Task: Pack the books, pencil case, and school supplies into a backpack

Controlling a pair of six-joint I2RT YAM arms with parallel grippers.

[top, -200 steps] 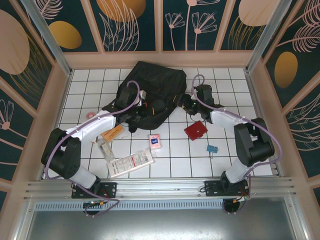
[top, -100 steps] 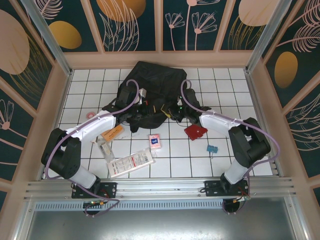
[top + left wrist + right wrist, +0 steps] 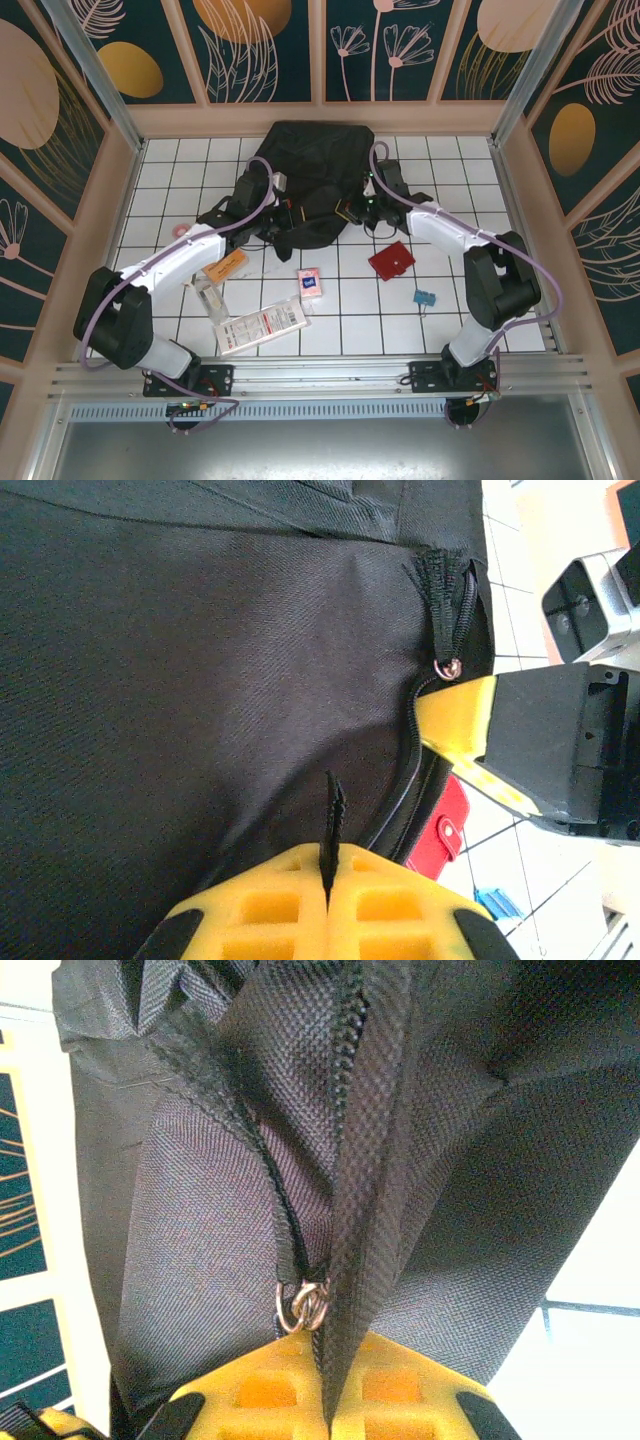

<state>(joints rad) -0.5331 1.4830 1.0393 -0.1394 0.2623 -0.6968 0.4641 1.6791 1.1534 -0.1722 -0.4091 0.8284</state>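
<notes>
— Left fingers (image 3: pixel 340 875), together or apart?
— Pressed together on a thin black tab (image 3: pixel 330 810) standing up from the backpack (image 3: pixel 315 160). Right fingers (image 3: pixel 340 1360) are clamped on the bag's zipper seam, beside a small metal ring (image 3: pixel 303 1305).
— Where's the bag?
— Far middle of the counter (image 3: pixel 470 165), close to the back wall, with bare tiles either side.
— The rest?
— From above, the book (image 3: pixel 226 265), pink box (image 3: pixel 310 281) and teal clip (image 3: pixel 425 297) lie on nearer tiles, apart from it. The left wrist view shows the red square item (image 3: pixel 445 830) just beside the bag's edge.
</notes>
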